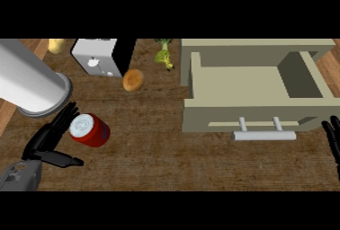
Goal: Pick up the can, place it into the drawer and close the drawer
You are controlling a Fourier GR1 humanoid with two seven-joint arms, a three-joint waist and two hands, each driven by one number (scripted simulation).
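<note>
Left hand (48, 143): coming in at the lower left with fingers straight and spread and the thumb sticking out to the side; it is holding nothing; the fingertips are lying just beside the can's left flank, and whether they are touching it I cannot tell.
Can (90, 130): red, with a pale round lid facing up; it is sitting on the counter (159, 152) just right of the left hand's fingers, not lifted and well apart from the drawer.
Step in hand: judging from this, the hand is closing in for the grasp; the pick-up is not yet done.
Doing it well: the fingers should be wrapping the far side while the thumb is coming round the near side, so the can is sitting between them before any lift; a push from straight fingers could be tipping or rolling it.
Right hand (332, 137): resting at the right edge with fingers up and relaxed; only a sliver is showing.
Drawer (247, 85): pulled open, its handle (264, 134) facing the near edge; the tray is looking free to receive the can.
Farther items: a large grey cylinder (30, 83) is standing behind and to the left of the can, so the lift should be rising straight before swinging right; an orange round object (133, 79), a white box (97, 57) and a green vegetable (163, 56) are lying beyond, near the carry path.
</note>
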